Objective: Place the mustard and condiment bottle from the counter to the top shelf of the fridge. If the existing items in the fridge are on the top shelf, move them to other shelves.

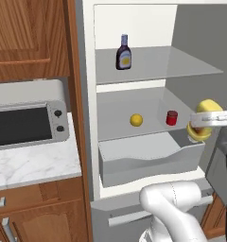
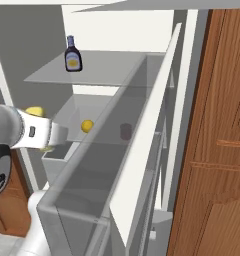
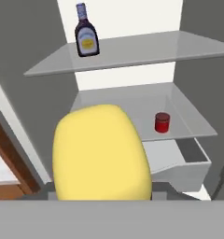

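The fridge [image 1: 89, 94] stands open. Upright at the left of its top shelf [image 1: 181, 71] is the dark condiment bottle [image 1: 123, 53] [image 2: 72, 54] [image 3: 86, 36]. My gripper [image 1: 204, 121] [image 2: 42, 131] is shut on the yellow mustard [image 1: 208, 106] [image 2: 34, 111] [image 3: 102, 154], held in the air in front of the fridge's right side, level with the middle shelf. That shelf carries the existing items: a yellow ball [image 1: 136, 120] [image 2: 87, 125] and a small red object [image 1: 171, 117] [image 3: 162, 123]. In the hand view the mustard hides my fingertips.
The pale drawer bin [image 1: 148, 160] is under the middle shelf. The fridge door [image 2: 142, 150] swings open on the right, beside a wooden cabinet [image 2: 217, 125]. A microwave [image 1: 28, 124] sits on the marble counter [image 1: 35, 163] to the left.
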Motion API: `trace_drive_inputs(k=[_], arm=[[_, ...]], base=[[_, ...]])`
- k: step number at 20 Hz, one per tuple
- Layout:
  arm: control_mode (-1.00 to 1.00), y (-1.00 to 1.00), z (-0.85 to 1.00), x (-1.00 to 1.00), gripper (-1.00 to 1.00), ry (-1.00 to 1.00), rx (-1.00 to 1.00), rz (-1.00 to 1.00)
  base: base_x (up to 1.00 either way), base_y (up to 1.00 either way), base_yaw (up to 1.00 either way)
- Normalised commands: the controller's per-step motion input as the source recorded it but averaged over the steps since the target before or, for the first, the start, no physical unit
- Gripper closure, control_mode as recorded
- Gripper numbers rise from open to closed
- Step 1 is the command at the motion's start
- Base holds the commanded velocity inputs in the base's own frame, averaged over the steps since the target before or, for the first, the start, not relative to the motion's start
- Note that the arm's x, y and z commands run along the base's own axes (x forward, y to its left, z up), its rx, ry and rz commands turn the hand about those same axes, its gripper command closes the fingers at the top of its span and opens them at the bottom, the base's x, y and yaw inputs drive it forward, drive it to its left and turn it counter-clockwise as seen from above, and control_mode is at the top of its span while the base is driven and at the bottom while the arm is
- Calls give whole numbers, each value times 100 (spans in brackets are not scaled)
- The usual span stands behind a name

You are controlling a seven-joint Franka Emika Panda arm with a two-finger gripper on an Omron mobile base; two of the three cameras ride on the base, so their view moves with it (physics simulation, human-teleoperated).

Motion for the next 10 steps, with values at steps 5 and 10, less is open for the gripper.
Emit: trace_drive_inputs(k=[5, 10], arm=[[-100, -27, 99, 22, 100, -15, 0, -22], [-100, -26, 82, 58, 100, -5, 9, -2]], base=[[0, 0, 0], [0, 0, 0]])
